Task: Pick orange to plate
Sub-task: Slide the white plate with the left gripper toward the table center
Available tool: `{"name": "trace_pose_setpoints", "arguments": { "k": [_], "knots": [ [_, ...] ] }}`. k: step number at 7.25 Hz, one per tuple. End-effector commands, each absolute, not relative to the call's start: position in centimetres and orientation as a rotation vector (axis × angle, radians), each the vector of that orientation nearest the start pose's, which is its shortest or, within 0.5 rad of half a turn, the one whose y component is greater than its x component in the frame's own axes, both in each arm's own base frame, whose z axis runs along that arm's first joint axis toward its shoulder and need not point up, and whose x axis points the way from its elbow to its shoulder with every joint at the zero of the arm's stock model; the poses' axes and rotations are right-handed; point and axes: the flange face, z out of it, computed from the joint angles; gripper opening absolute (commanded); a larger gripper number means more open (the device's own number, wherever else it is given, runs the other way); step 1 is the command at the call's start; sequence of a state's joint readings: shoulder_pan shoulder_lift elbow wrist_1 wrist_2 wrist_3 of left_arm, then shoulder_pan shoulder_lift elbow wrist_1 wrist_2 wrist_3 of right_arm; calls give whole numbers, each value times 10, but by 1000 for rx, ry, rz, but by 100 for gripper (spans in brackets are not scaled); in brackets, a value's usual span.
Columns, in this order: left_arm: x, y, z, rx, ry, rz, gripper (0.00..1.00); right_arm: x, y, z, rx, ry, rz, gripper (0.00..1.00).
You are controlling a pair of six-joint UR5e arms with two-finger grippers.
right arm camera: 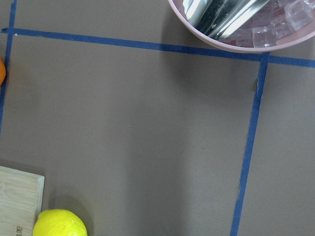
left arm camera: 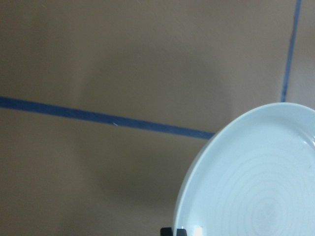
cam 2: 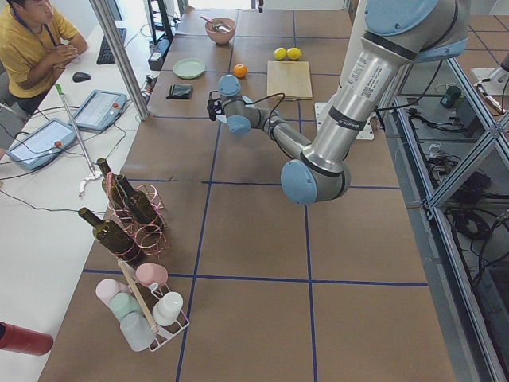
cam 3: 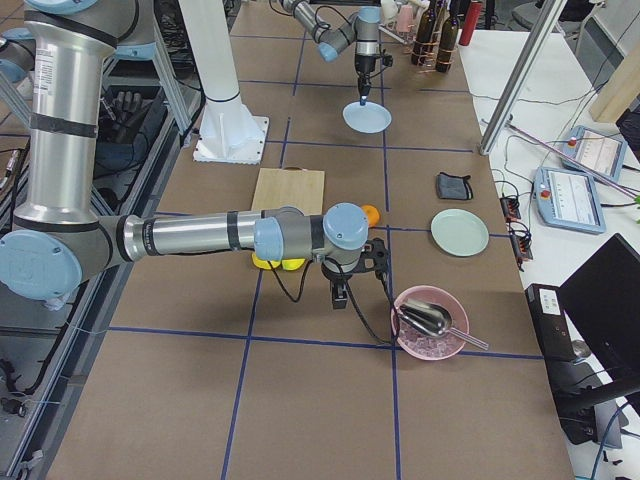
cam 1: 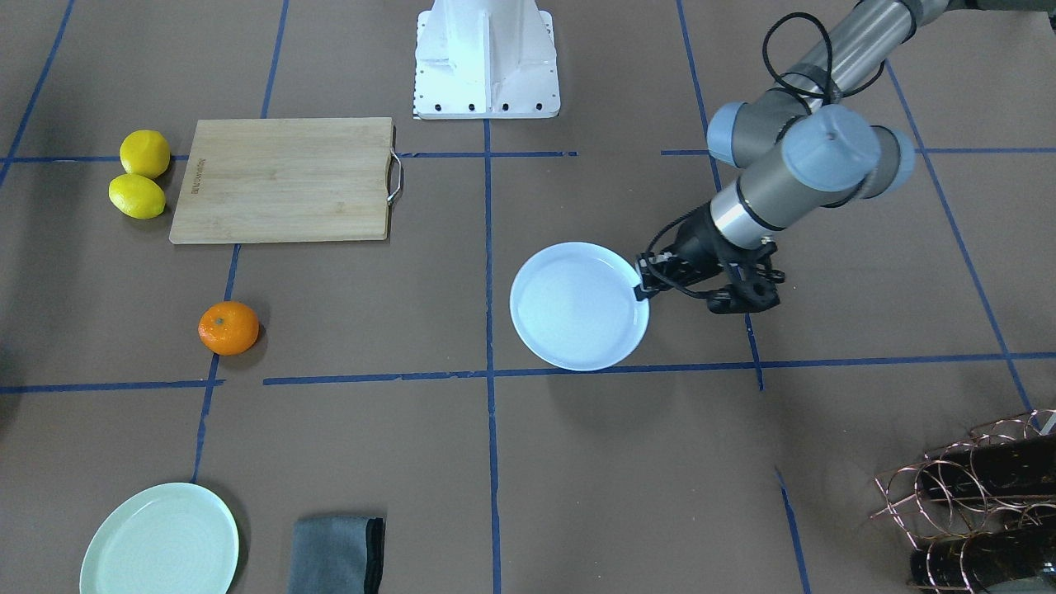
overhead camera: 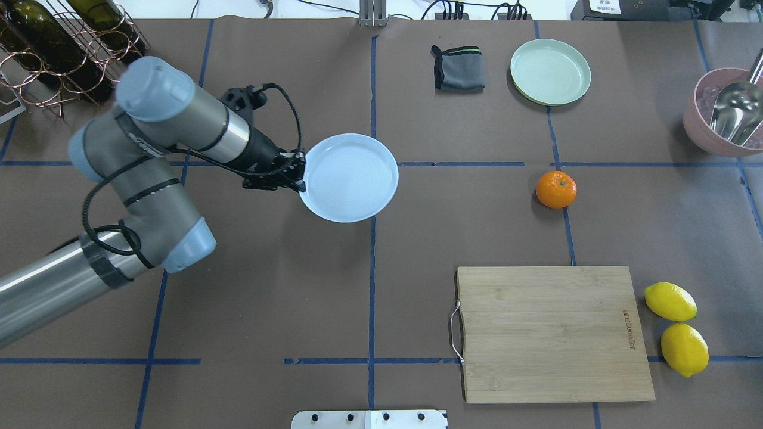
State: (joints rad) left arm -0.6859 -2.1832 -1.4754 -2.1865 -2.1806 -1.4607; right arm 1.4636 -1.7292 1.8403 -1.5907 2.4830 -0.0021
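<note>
Plate [overhead camera: 357,179] pinched at its rim, orange [overhead camera: 556,189] alone on the counter [overhead camera: 268,286].
The left pincer [overhead camera: 300,174] is closed on the left rim of the pale blue plate. The orange sits well to the right of it, just beyond the far edge of the cutting board [overhead camera: 551,333]. The right pincer [cam 3: 340,298] hangs near the orange and the lemons [overhead camera: 670,301]; whether it is open cannot be told.

Round bright orange [overhead camera: 556,189] sitting on the table [overhead camera: 268,298], glossy bluish-white plate [overhead camera: 349,177] well apart, face up
</note>
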Motion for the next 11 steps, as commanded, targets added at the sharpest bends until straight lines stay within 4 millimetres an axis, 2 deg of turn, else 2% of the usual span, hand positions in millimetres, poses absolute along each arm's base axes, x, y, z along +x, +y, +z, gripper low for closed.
{"name": "trace_pose_setpoints", "arguments": {
  "k": [1,2,4,5,6,7,8,9,11],
  "knots": [
    [560,-477,258,-56,1173,-159,0,6,-432,589,50,-917,-156,100],
    [563,-480,269,-56,1155,-167,0,6,-432,588,54,-917,-157,100],
    [562,-479,271,-59,1152,-167,0,2,-432,588,52,-918,-168,100],
    [561,-478,273,-59,1151,-168,31,-9,-435,585,48,-917,-193,100],
    [554,-475,270,-52,1162,-167,66,-22,-441,577,53,-920,-226,100],
    [533,-468,260,-33,1196,-162,76,-47,-453,562,42,-922,-248,100],
    [515,-466,257,-16,1214,-168,77,-86,-473,530,7,-929,-206,100],
    [506,-465,258,-11,1218,-170,77,-129,-484,499,14,-938,-175,100],
    [506,-465,258,-11,1218,-172,77,-224,-490,446,90,-905,-9,100]
  ]
}}
